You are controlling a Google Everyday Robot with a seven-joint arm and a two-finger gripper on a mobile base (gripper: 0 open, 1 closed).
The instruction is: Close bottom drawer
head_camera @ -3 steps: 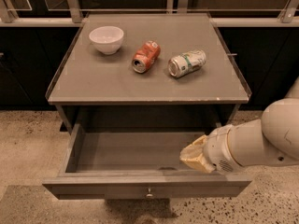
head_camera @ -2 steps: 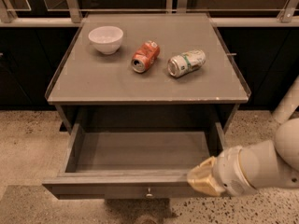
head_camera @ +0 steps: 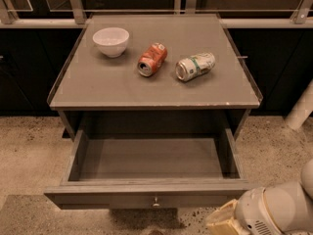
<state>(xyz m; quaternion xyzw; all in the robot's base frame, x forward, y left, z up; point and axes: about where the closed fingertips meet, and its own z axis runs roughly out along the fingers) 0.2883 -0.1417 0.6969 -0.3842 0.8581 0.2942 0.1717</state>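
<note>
And here is the grey wooden bottom drawer [head_camera: 112, 196] with the wide flat front, pulled far out from under the grey cabinet top [head_camera: 98, 89], its bare inside showing and nothing in it. The small round metal knob [head_camera: 156, 201] sits at the middle of the front panel, low in the view. Down in the bottom right corner, the robot's gripper [head_camera: 222, 223], tan at the tip on a fat white wrist, hangs just beside the right end of the drawer front, a little below it. Whether it touches the wood cannot be told, but the gripper is clenched.

Up on top lie a white ceramic bowl [head_camera: 111, 40], an orange drink can [head_camera: 152, 58] on its side, and a silver-and-green can [head_camera: 195, 66], also on its side.

As for handling, the drawer looks stiff and solid. Being empty, it is probably light enough to slide with a modest shove. No grasp seems needed. A flat push on the front panel, close to the knob at the centre, should send it straight in. A push from the far right end risks skewing it so that it binds. A hard slam could set the two cans rolling, so a steady, even press looks the wiser play.
</note>
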